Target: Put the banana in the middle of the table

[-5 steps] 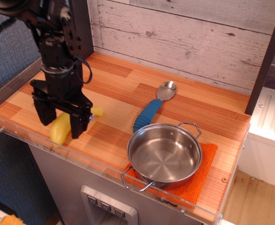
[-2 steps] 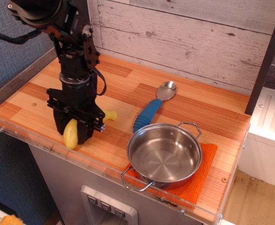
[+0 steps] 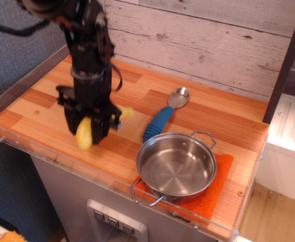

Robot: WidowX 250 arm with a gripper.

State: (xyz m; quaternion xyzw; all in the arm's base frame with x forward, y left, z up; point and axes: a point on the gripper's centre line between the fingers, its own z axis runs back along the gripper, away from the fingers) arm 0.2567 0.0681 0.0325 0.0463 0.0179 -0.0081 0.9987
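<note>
My gripper [image 3: 89, 130] is shut on the yellow banana [image 3: 84, 133] and holds it lifted a little above the left part of the wooden table [image 3: 137, 96]. The banana's lower end hangs out below the fingers [image 3: 101, 127] and its stem tip [image 3: 128, 112] sticks out to the right. The black arm rises above it toward the top left and hides part of the banana.
A blue-handled metal spoon [image 3: 160, 121] lies right of the gripper. A steel pan [image 3: 175, 165] sits on an orange mat [image 3: 215, 189] at the front right. A clear acrylic rim [image 3: 62, 162] edges the front. A plank wall stands behind.
The gripper has closed on the banana and moved it a little to the right. The spoon and pan have not moved.
</note>
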